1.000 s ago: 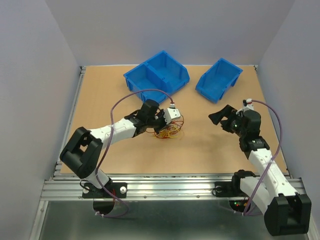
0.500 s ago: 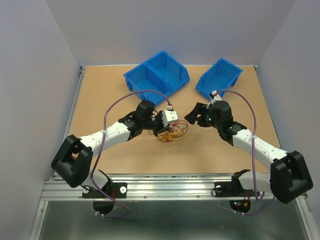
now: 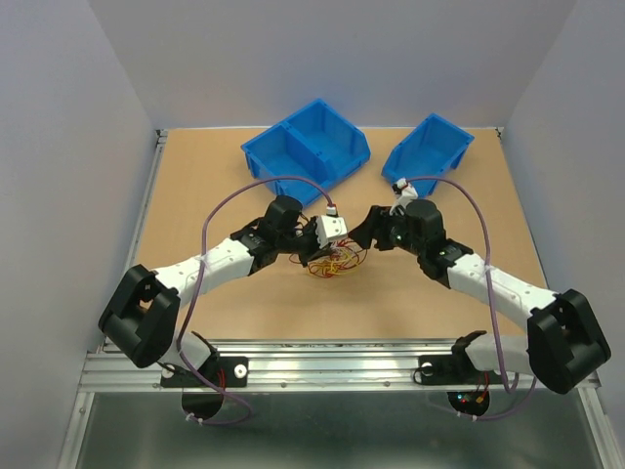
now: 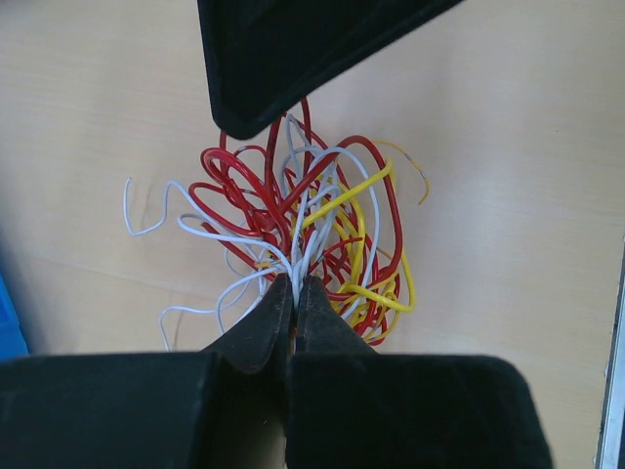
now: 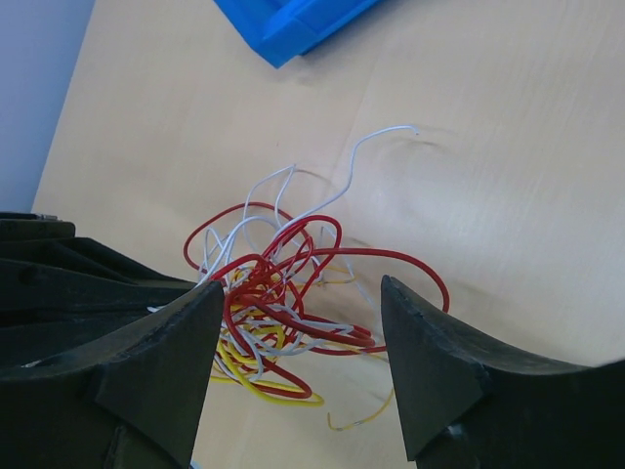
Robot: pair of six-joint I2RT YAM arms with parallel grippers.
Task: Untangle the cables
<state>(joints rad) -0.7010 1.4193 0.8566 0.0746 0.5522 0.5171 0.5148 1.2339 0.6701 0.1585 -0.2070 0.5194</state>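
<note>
Cables [image 4: 322,210] are being anchored by clamped left jaws; right jaws, apart, are straddling them from two o'clock.

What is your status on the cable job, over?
Left fingers shut on the cables. Right fingers open, either side of the tangle. Blue bins apart, nothing in the way.

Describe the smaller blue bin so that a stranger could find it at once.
On the wooden table, two blue bins stand along the far edge. The smaller bin is the right one; unlike the wider bin beside it, it has no divider inside.
</note>
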